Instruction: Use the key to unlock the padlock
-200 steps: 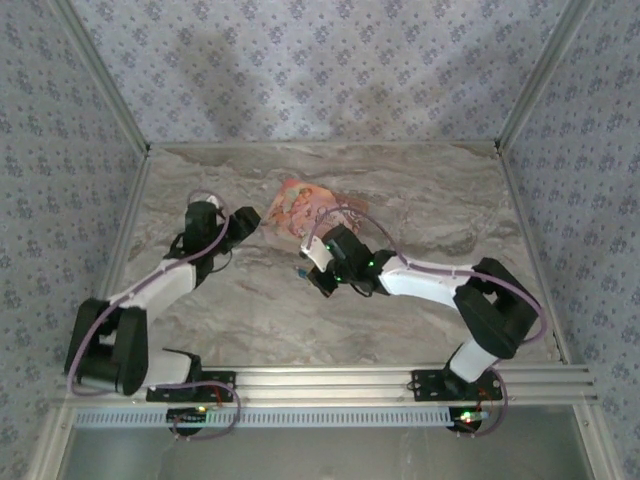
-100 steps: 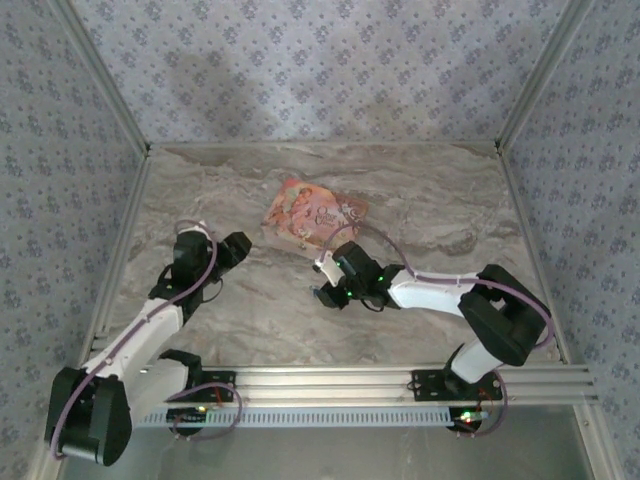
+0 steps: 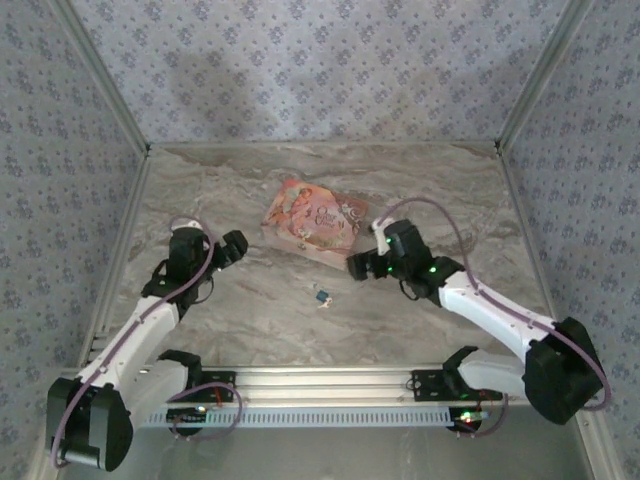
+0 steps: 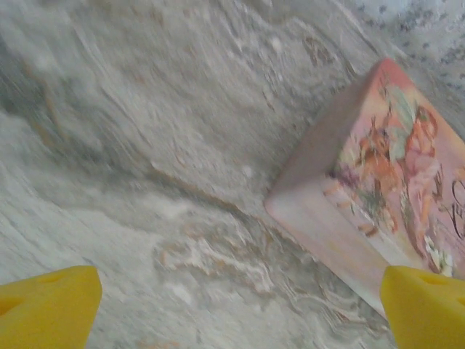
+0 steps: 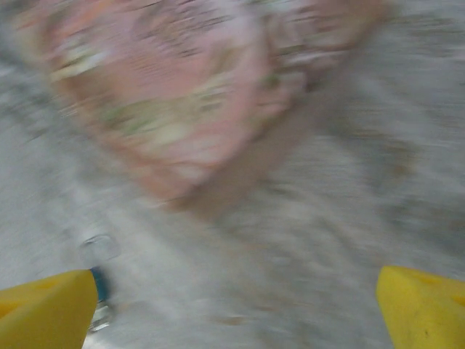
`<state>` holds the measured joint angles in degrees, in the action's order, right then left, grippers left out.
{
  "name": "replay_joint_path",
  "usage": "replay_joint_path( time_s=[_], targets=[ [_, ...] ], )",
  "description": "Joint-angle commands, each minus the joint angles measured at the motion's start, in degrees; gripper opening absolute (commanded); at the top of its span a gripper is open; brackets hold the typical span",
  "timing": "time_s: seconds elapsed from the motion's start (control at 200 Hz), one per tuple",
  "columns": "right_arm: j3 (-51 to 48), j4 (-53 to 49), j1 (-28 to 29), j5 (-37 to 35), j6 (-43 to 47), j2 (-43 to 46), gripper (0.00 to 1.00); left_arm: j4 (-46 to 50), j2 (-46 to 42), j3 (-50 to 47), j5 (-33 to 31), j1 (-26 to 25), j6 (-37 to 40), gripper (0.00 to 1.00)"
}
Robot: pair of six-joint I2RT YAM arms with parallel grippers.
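Padlock (image 3: pixel 322 296) too small from above to read its shackle (right wrist shot motion-blurred, lock partly behind a yellow fingertip (image 5: pixel 47 309)), box (image 4: pixel 378 189) cropped in left wrist view.

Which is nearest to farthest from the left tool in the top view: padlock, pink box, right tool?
1. Pink box, just up-right of the left tool.
2. Padlock, farther right, lower in view.
3. Right tool, by the box's near-right corner.
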<state>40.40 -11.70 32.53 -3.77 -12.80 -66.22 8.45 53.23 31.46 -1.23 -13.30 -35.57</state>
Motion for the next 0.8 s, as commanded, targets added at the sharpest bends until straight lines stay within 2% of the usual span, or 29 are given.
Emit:
replay_joint_path(
  time_s=[0.0,0.045,0.165,0.245,0.31,0.34,0.435,0.515,0.54,0.59,0.645,0.73,0.795],
  targets=[
    [1.62,-5.10,-4.39,-21.30,-4.87,1.45,1.00,4.03,-0.89,4.28,-8.89,1.30,13.04,0.98],
    [1.14,-3.86,-6.59,-23.96,-3.48,1.94,1.00,3.44,-0.68,4.68,-10.60,2.42,16.72,0.98],
    [-3.82,10.04,-10.26,-32.07,2.81,1.44,1.00,-3.00,1.69,2.99,-10.46,7.27,24.50,0.98],
    [-7.63,19.90,-13.44,-32.94,5.57,-0.63,1.00,-7.46,5.06,1.85,-10.32,10.09,27.53,0.98],
    [-8.69,25.18,-17.39,-30.53,6.25,-3.27,1.00,-12.84,8.59,0.18,-9.69,11.67,28.60,0.98],
    [-8.27,23.52,-18.29,-29.68,4.58,-3.75,1.00,-17.12,10.28,-1.32,-8.99,12.22,28.95,0.98],
    [-13.22,39.05,-20.89,-27.96,8.35,-5.94,1.00,-31.36,15.82,-6.36,-7.09,13.32,27.84,0.98],
    [-12.67,38.57,-23.06,-25.09,9.29,-6.73,1.00,-40.48,20.81,-8.61,-5.69,13.43,27.45,0.98],
    [-13.73,42.97,-23.63,-24.97,11.00,-7.03,1.00,-43.64,22.43,-9.11,-5.10,13.53,27.44,0.98],
    [-14.98,46.28,-24.85,-21.93,11.23,-6.73,1.00,-40.21,23.52,-6.96,-4.74,13.60,28.22,0.98],
    [-16.08,50.26,-27.46,-17.66,11.86,-7.09,1.00,-41.48,24.72,-6.31,-4.68,13.67,30.25,0.98],
    [-13.61,44.62,-30.31,-14.39,12.64,-8.24,1.00,-45.89,25.44,-7.50,-3.19,15.07,31.46,0.98],
    [-13.59,43.16,-32.48,-10.45,11.42,-8.77,1.00,-54.56,28.88,-10.05,0.00,16.31,31.86,0.98]
  ],
)
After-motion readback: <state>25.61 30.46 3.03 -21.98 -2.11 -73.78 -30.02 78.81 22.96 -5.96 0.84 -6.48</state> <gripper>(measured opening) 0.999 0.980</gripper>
